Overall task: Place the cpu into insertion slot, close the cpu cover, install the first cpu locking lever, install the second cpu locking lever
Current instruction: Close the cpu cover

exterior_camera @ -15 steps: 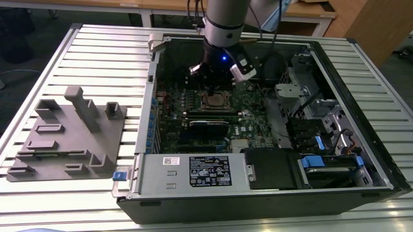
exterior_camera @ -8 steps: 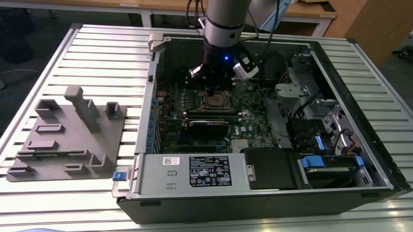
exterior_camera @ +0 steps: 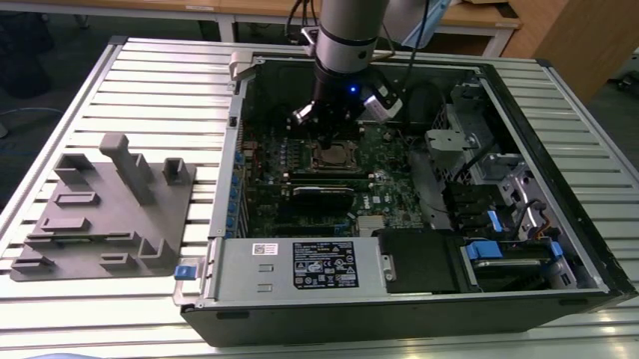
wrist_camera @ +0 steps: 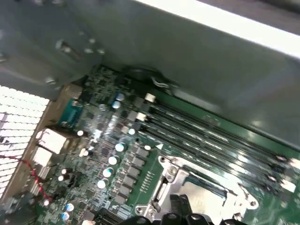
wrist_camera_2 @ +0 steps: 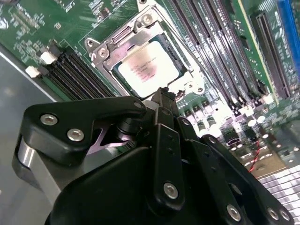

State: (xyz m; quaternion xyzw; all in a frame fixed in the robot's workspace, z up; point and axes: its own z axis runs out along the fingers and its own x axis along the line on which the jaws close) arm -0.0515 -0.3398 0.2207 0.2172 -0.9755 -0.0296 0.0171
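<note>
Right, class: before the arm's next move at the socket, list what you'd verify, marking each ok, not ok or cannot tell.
1. The cpu lies flat in the insertion slot: ok.
2. The cpu cover lies down around the chip: ok.
3. Locking levers latched: cannot tell.
4. The gripper is at the cover's edge in the second wrist view: ok.
5. Gripper touching the cover: cannot tell.
6. The computer case is open above the board: ok.

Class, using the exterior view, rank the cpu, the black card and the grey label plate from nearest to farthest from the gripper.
1. cpu, right under the gripper.
2. black card, mid-board.
3. grey label plate, at the case's near edge.
</note>
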